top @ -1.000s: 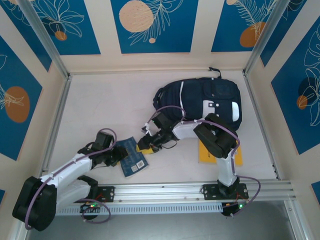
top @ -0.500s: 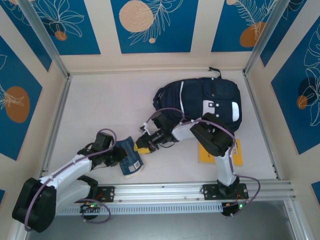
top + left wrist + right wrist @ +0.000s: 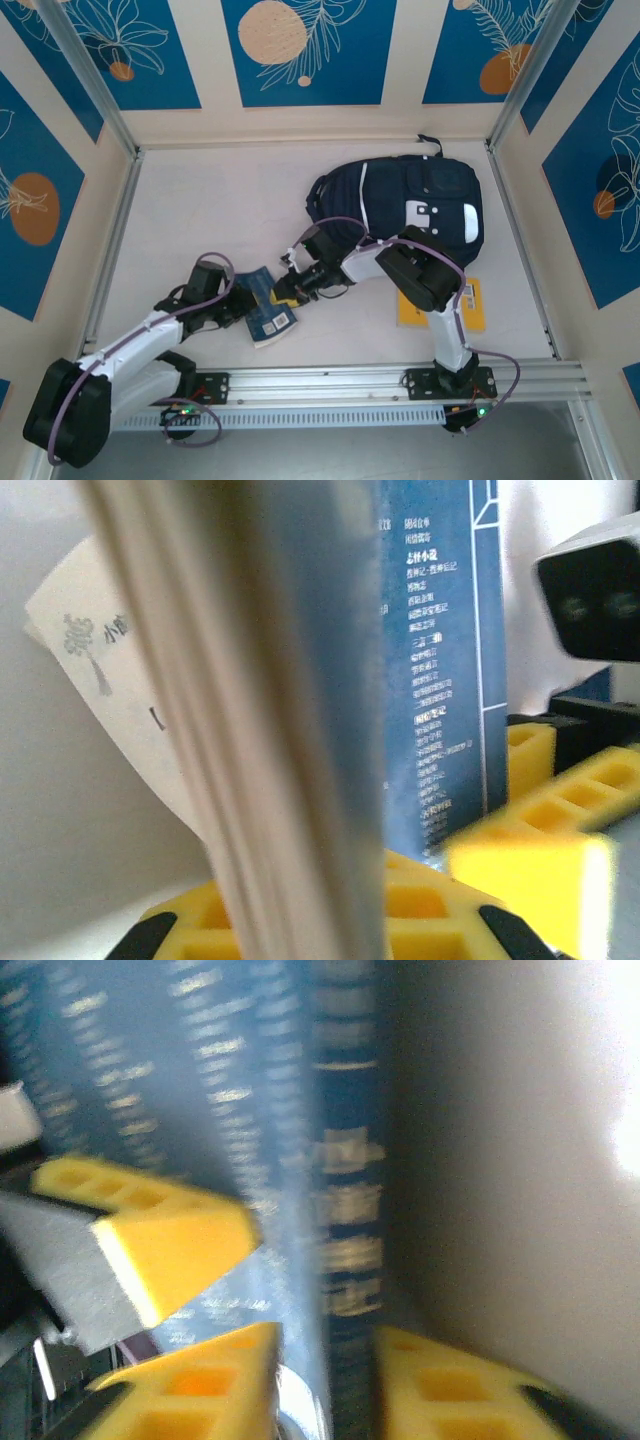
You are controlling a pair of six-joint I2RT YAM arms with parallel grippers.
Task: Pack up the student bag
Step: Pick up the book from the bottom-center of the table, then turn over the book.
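Note:
The student bag (image 3: 410, 205), dark navy with white patches, lies at the back right of the table. A blue book (image 3: 270, 318) sits in front of it, between my two grippers. My left gripper (image 3: 243, 300) holds its left side. In the left wrist view the page edges (image 3: 270, 730) run between the yellow jaws of the left gripper (image 3: 310, 900), with the printed blue cover (image 3: 440, 680) to the right. My right gripper (image 3: 290, 288) is closing on the book's right end. Seen from the right wrist, the spine (image 3: 345, 1250) is between the right gripper's closing fingers.
A flat yellow item (image 3: 445, 305) lies on the table under the right arm's elbow. Metal rails (image 3: 120, 230) and walls bound the table on all sides. Each wrist view catches the other gripper's yellow finger (image 3: 530, 865) close by.
The left gripper has closed on the blue book; the right is still closing. The book has lifted off flat and shifted slightly, and the right gripper has stayed at its right end.

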